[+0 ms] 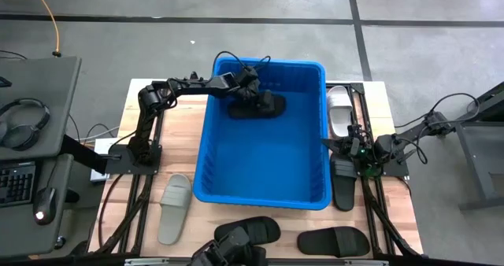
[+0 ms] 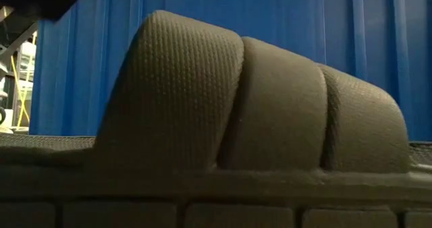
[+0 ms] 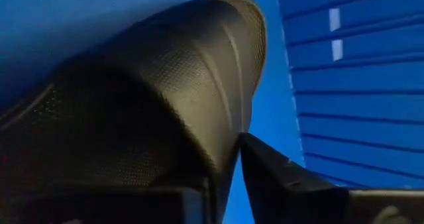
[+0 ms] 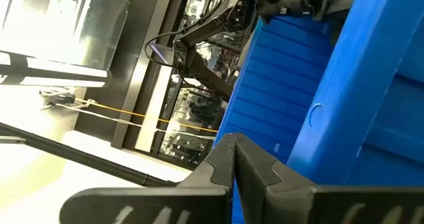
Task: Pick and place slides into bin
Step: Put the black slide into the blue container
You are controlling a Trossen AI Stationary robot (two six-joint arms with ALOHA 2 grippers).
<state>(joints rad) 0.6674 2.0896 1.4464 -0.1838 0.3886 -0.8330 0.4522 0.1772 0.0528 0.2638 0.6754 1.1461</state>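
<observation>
My left gripper (image 1: 253,91) is down inside the bin (image 1: 211,152), at its far end, jaws clamped on the strap of a black slide (image 1: 264,106) that sits on the bin floor. The left wrist view alone shows that grip up close: dotted black rubber (image 3: 132,118) pinched between the fingers (image 3: 285,184), ribbed blue wall behind.

My right gripper (image 4: 233,159) waits at the right side of the counter (image 1: 179,136), jaws together, holding nothing, just outside the bin wall.

On the wooden counter I see a white slide (image 1: 340,111) and a black one (image 1: 343,183) to the right of the bin, a grey slide (image 1: 174,207) to its left, and two more black slides (image 1: 333,240) along the near edge. The low view is filled by one black strap (image 2: 236,106).

Grey floor surrounds the rig; a desk with headphones (image 1: 25,120) stands left. I can read no writing.
</observation>
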